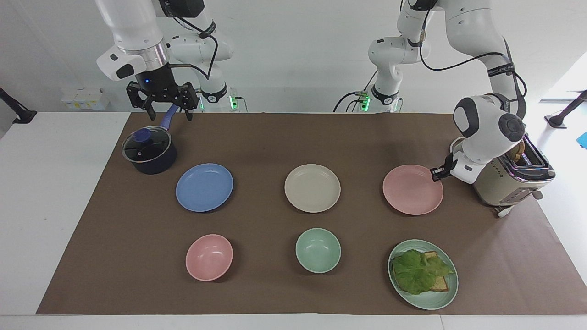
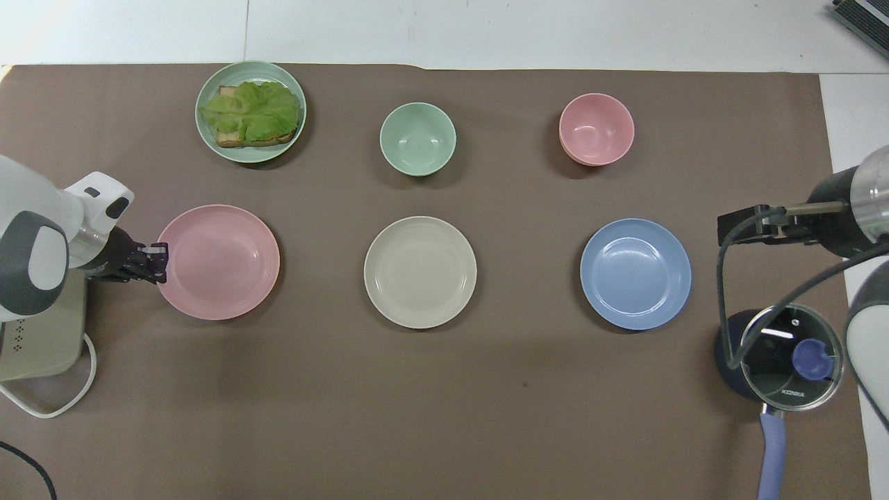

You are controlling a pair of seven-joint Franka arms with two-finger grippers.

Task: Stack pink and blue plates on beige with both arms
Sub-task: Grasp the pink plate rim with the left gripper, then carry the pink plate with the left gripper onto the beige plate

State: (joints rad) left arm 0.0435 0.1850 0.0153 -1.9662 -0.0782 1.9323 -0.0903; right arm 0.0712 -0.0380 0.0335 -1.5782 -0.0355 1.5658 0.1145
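**Pink plate pinched at its rim, blue and beige plates flat on the worktop**

Left gripper (image 1: 434, 173) low at centre right of the facing view, fingers closed tight on the rim of the pink plate (image 1: 412, 189), just beside the beige toaster (image 1: 509, 181). Plate seemingly tipped up a little at the gripped edge, at centre left of the overhead view (image 2: 219, 262). Beige plate (image 1: 312, 188) flat at mid-frame on the brown mat (image 1: 275, 137). Blue plate (image 1: 204, 187) flat at centre left of the facing view, close to the lidded dark saucepan (image 1: 149, 151).

Right gripper (image 1: 161, 98) waiting at upper left of the facing view, raised over the brown mat, fingers spread wide, holding nothing.

Along the lower part of the facing view: pink bowl (image 1: 209, 256), mint-green bowl (image 1: 318, 250), mint-green plate (image 1: 429, 300) carrying toast and a lettuce leaf (image 1: 417, 270).
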